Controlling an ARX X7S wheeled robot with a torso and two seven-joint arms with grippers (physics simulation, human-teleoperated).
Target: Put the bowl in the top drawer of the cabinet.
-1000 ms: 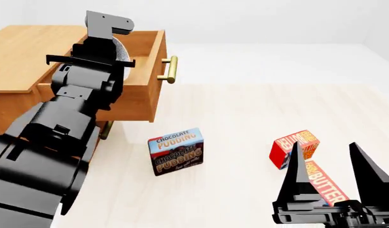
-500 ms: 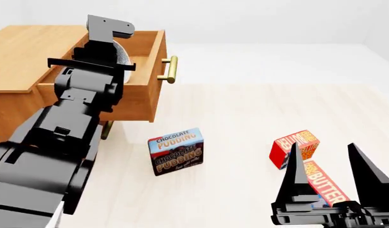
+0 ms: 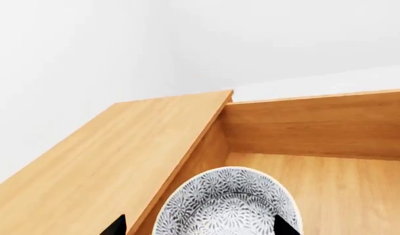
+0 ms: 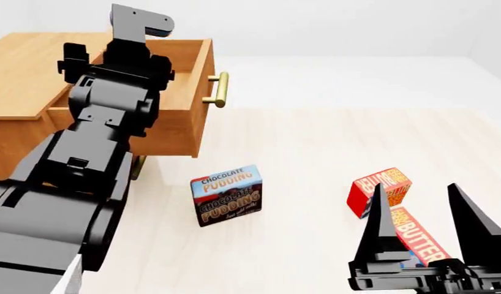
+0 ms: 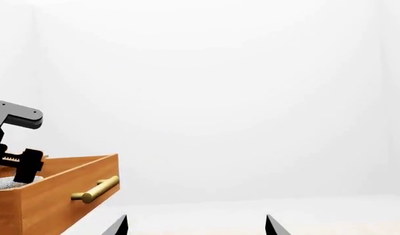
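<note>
Now the white, grey-speckled round bowl (image 3: 227, 205) lies inside the pulled-out upper wooden drawer (image 4: 193, 92) of the light-brown cabinet (image 4: 26, 67), far left. Left jaws spread wide around it; right jaws open, empty.

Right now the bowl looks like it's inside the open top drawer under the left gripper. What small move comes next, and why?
Probably lift the left gripper straight up out of the top drawer. The bowl sits inside on the drawer floor, and the gripper's fingertips show wide apart on either side of it, so it looks released. The drawer can't be pushed shut with the arm above it.
</note>
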